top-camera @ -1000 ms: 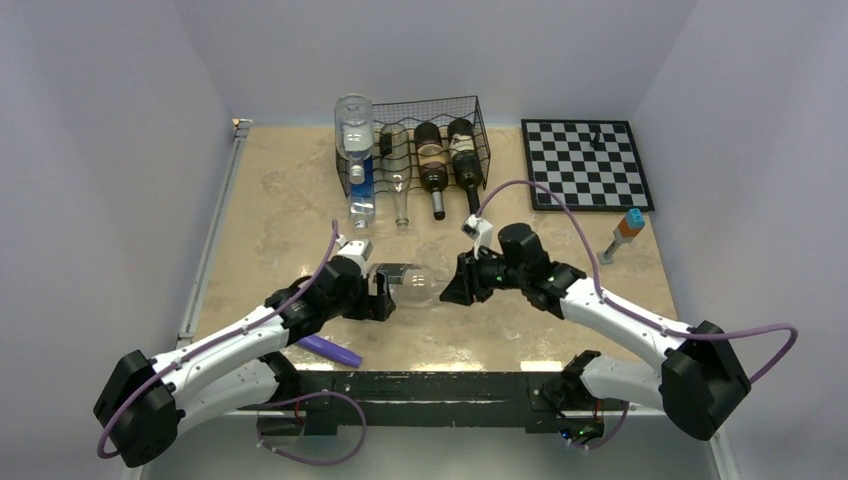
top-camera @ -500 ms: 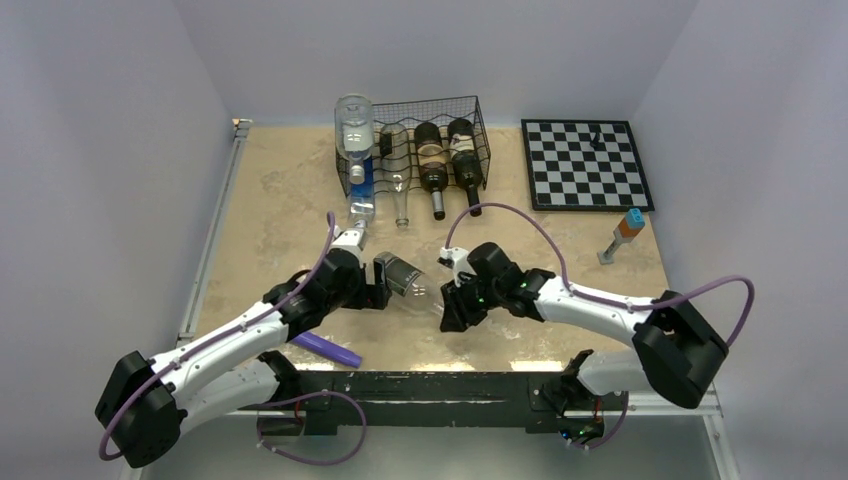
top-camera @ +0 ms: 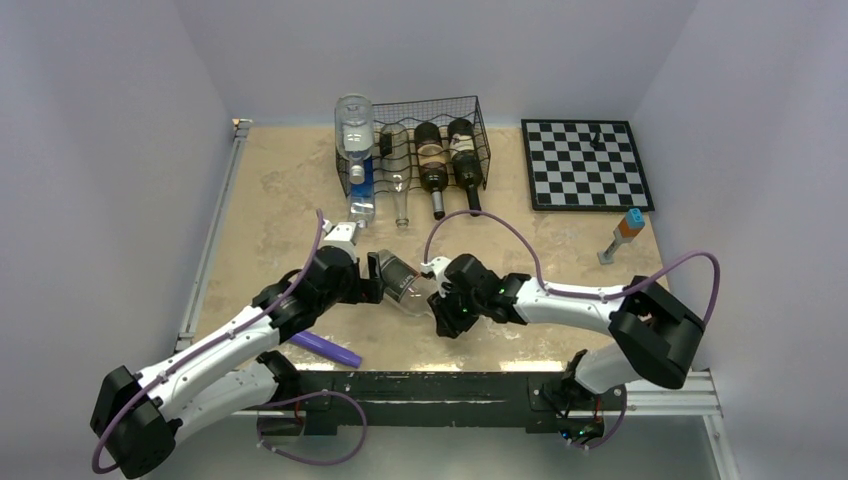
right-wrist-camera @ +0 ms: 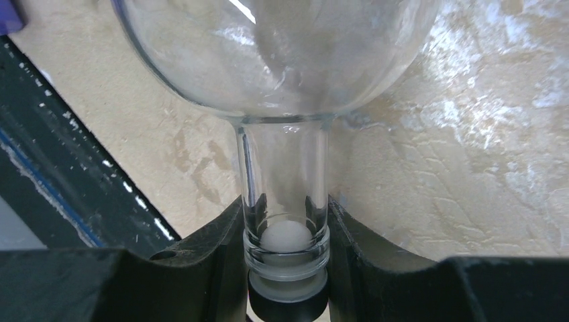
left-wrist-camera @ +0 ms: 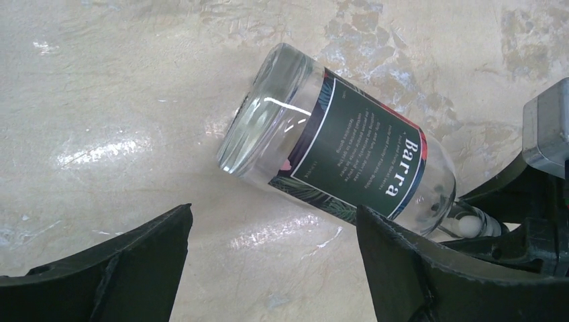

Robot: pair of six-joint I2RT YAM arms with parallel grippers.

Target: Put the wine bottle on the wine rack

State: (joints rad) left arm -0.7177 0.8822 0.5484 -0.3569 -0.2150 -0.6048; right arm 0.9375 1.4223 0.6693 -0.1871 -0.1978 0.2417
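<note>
The wine bottle's (left-wrist-camera: 349, 161) dark label (left-wrist-camera: 359, 164) reads "Barra" in white letters; the small print beside it is too fine to read.

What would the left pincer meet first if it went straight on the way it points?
Most likely the wine bottle: its clear base faces the open left pincer. The right pincer grips its neck. Depth is unclear.

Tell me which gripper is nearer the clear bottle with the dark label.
Right. The right gripper is clamped on the bottle by its neck. The left gripper is open, just short of its base, with no contact visible.
</note>
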